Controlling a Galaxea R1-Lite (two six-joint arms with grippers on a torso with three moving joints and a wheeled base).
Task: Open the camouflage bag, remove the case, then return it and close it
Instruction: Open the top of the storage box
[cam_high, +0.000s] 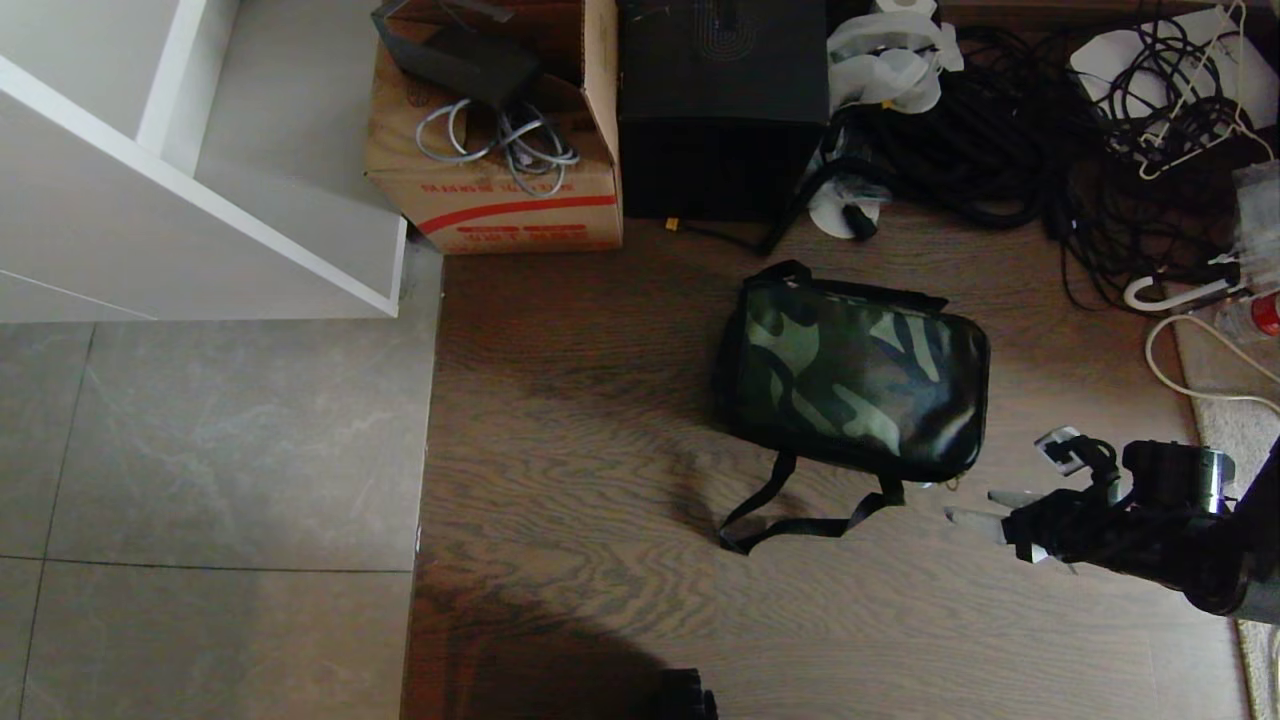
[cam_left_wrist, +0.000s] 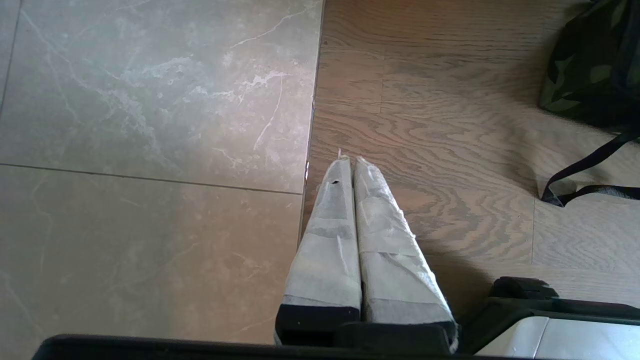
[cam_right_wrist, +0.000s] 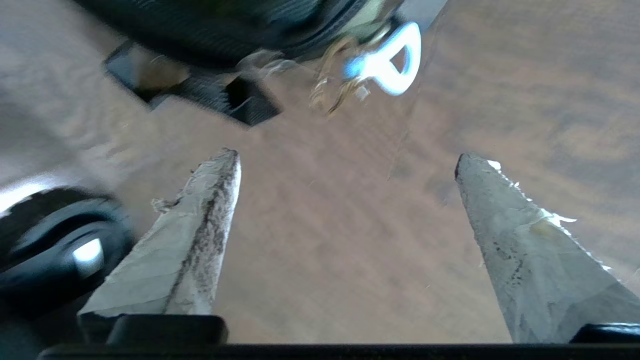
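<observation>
Bag: boxy green-black-tan camouflage bag (cam_high: 855, 375) lies closed on the wooden floor (cam_high: 580, 420), strap trailing near. Right claw (cam_high: 975, 507) hangs released just right of its near corner, facing the metal zip pull (cam_right_wrist: 382, 62). Left claw (cam_left_wrist: 348, 161) clenched, empty, parked well above the floor.

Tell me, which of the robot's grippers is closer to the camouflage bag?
The right. The right gripper hangs open just off the camouflage bag at its near right corner; the left gripper, shut, sits farther away, near the tile edge.

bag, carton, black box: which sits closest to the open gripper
The camouflage bag; the right gripper hangs open just off its corner, while the cardboard carton and black box sit farther back.
</observation>
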